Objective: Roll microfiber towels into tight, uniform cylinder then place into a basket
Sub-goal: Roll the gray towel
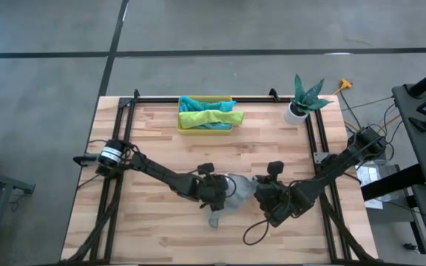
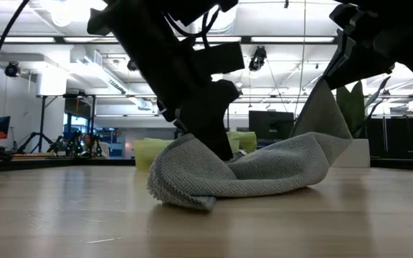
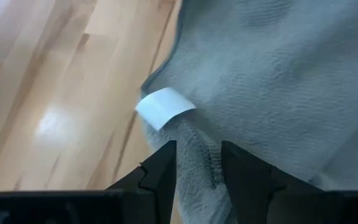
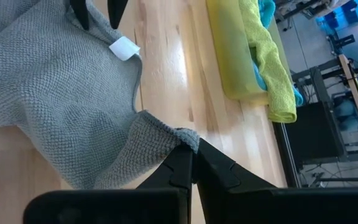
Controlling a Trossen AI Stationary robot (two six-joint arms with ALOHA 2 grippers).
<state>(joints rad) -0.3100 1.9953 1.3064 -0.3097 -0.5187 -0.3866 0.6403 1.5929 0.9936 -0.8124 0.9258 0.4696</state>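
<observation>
Grey towel [image 1: 231, 193] middle hidden under both arms; basket [image 2: 149, 152] blurred.

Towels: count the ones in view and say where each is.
3 visible: the grey towel mid-table, held by the right gripper; the teal towel and lime green towel in the basket. More may be hidden there.

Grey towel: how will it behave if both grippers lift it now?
Probably floppy: the grey towel sags between the left gripper and right gripper, only the right one shut on an edge. Likely light, since a pinched corner stands up. Its knobbly weave suggests it grips rather than slips.
</observation>
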